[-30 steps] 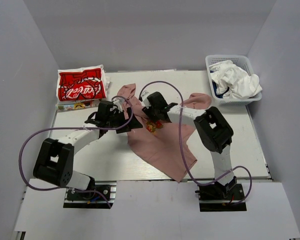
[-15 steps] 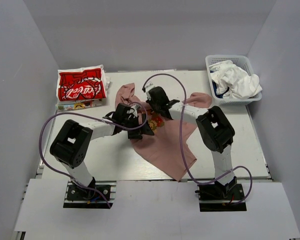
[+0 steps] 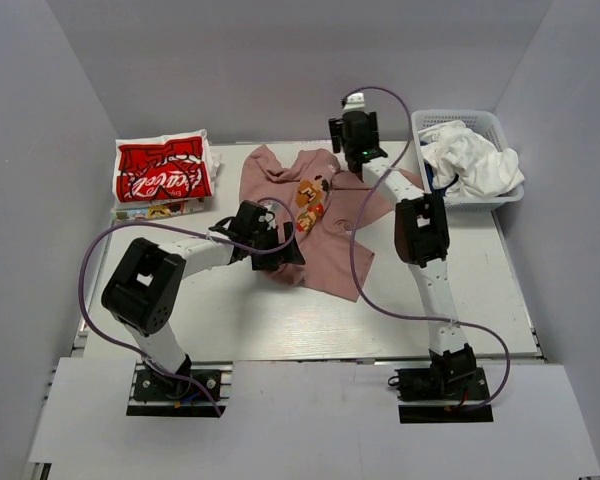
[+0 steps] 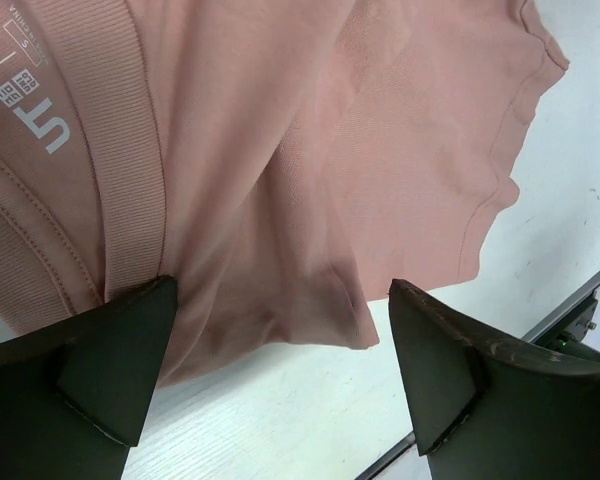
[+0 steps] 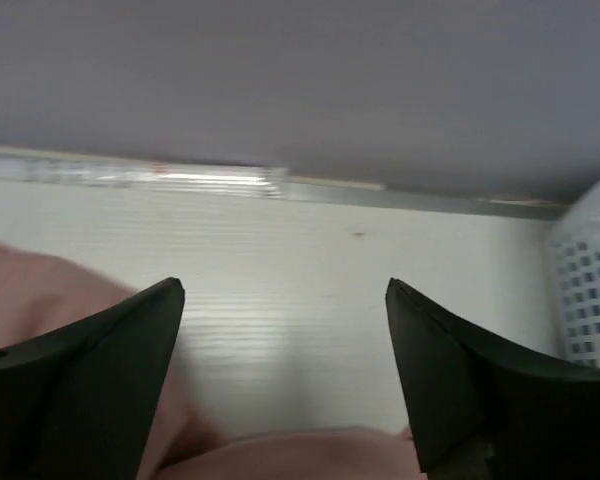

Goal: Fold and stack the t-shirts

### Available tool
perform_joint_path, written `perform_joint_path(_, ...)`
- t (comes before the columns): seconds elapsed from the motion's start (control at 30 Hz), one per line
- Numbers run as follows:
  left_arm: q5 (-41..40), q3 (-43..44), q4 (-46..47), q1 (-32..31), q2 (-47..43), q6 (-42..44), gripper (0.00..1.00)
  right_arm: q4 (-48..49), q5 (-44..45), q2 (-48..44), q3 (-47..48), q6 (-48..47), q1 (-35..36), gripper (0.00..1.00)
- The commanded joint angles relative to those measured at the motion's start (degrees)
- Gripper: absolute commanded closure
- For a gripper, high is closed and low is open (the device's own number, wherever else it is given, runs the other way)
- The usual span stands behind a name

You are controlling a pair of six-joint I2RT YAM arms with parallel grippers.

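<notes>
Both sets of fingers gape empty, left gripper (image 4: 282, 290) and right gripper (image 5: 285, 287), so you should pinch the light, limp dusty pink cloth t-shirt (image 3: 322, 258) by its firmer ribbed collar (image 4: 130, 150).

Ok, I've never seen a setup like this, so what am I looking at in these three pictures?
A robot's left arm and right arm are bolted at the table's near edge. The big picture looks down from above. The other two come from cameras on each wrist, and the dark wedges are that arm's fingers. A pink t-shirt lies spread mid-table, a folded red t-shirt far left, and a basket of white cloth far right. The left tool and right tool are both open, holding nothing.
</notes>
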Motion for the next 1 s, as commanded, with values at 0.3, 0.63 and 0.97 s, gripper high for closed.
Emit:
perform_joint_path(0.3,-16.5,3.4,-23.8,1.1,-5.5,1.5,0.01,-1.0,-5.4,-20.1,-13.5,-0.3,-3.2,0.1)
perform_joint_path(0.63,-32.1,17.2,-31.5,0.4,-8.7,-3.8,0.01,-4.0,-18.3,-42.8,-53.7,13.7,-2.7,0.1)
perform_joint_path(0.97,-13.1,21.6,-22.6,-18.2,-0.2,12.0,0.01,-10.1,-7.7,-53.4,-65.4,28.9,-12.2,0.1)
